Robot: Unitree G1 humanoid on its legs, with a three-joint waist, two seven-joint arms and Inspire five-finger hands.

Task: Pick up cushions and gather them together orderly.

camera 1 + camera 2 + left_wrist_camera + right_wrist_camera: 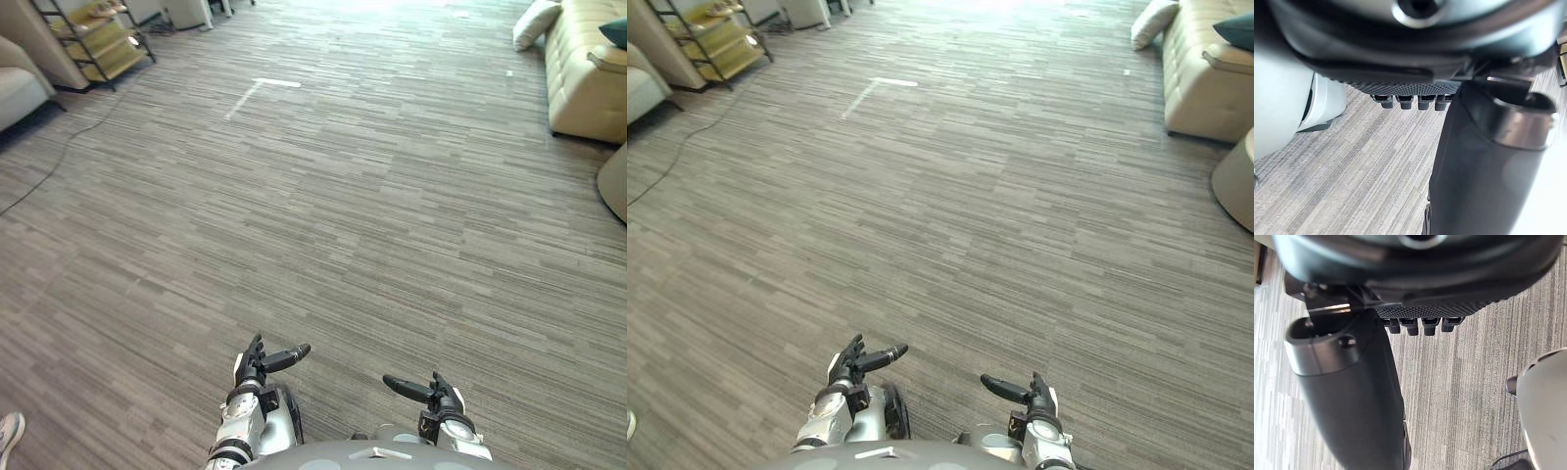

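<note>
You hold nothing: left hand [257, 364] and right hand [436, 394] hang low, fingers loose and apart; pale cushion [534, 22] leans by the sofa [583, 78], dark cushion [615, 31] on it, both well apart from you, so walking over could clip the round beige furnishing [615, 181] beside that sofa.

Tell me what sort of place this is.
Probably a living room or lounge. A cream sofa stands at the far right with a pale cushion beside it, a metal shelf rack stands at the far left, and grey plank flooring stretches between them.
</note>
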